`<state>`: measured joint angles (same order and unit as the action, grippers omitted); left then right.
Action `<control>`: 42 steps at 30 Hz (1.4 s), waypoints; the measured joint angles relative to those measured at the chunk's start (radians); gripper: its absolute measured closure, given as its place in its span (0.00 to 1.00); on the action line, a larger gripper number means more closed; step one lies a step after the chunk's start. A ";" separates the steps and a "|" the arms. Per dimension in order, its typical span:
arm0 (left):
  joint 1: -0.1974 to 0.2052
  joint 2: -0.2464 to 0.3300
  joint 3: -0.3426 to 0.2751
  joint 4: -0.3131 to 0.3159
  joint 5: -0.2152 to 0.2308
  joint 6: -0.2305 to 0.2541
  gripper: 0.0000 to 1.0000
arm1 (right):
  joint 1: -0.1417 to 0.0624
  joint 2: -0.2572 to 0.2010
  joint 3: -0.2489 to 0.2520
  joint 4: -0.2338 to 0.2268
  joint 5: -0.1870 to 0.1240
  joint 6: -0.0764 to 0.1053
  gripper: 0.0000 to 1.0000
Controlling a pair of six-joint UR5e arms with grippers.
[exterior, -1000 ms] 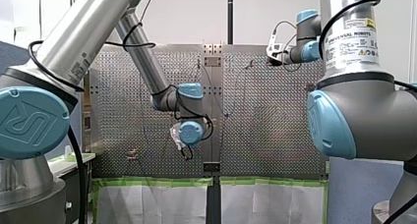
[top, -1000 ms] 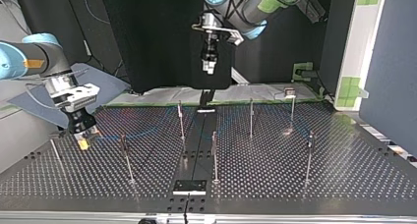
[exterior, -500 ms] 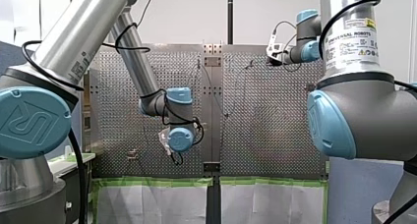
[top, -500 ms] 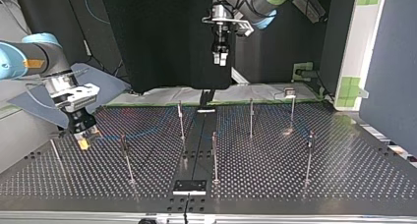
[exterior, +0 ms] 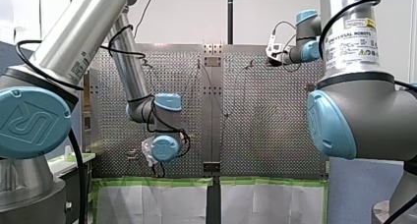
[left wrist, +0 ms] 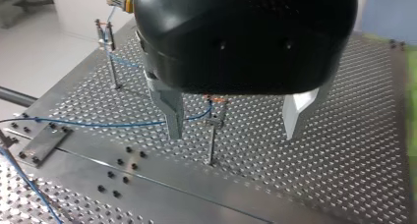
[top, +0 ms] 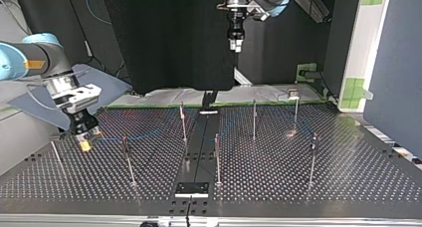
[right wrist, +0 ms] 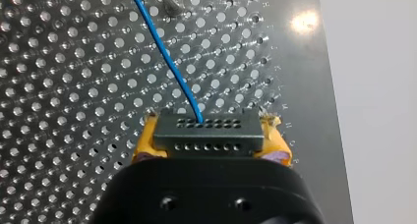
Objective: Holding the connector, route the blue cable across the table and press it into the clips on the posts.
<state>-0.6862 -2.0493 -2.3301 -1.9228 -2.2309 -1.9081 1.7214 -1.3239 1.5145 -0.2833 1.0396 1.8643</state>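
A black connector point(right wrist: 206, 135) sits clamped between the yellow pads of my right gripper point(right wrist: 209, 145), just above the perforated table. The blue cable point(right wrist: 169, 67) leaves the connector's face and runs ahead over the holes. In the top view my right gripper point(top: 84, 137) hangs low at the left, and the cable point(top: 144, 134) trails from it towards the middle posts. My left gripper point(left wrist: 232, 135) is open and holds nothing. It hangs high over the table point(top: 235, 43), with a clip post point(left wrist: 213, 135) and the cable point(left wrist: 98, 124) below it.
Several thin posts stand on the table: one near the centre strip point(top: 183, 120), one nearer the camera point(top: 217, 157), others at the right point(top: 312, 157) and left point(top: 128, 160). A dark plate point(top: 191, 188) is bolted at the near edge. Green tape point(exterior: 157, 182) lines the table's edge.
My left arm has swung towards the front view's left and lower; in the top view its gripper rose and shifted right. My right gripper and the connector have stayed put.
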 joint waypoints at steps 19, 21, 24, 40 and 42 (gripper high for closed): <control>0.000 -0.001 -0.021 0.001 0.004 0.006 0.00 | -0.002 -0.001 -0.001 0.002 0.001 0.001 1.00; 0.000 -0.001 -0.021 0.001 0.004 0.006 0.00 | -0.002 -0.001 -0.001 0.002 0.001 0.001 1.00; 0.000 -0.001 -0.021 0.001 0.004 0.006 0.00 | -0.002 -0.001 -0.001 0.002 0.001 0.001 1.00; 0.000 -0.001 -0.021 0.001 0.004 0.006 0.00 | -0.002 -0.001 -0.001 0.002 0.001 0.001 1.00; 0.000 -0.001 -0.021 0.001 0.004 0.006 0.00 | -0.002 -0.001 -0.001 0.002 0.001 0.001 1.00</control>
<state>-0.6861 -2.0499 -2.3514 -1.9223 -2.2265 -1.9020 1.7189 -1.3248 1.5135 -0.2809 1.0402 1.8656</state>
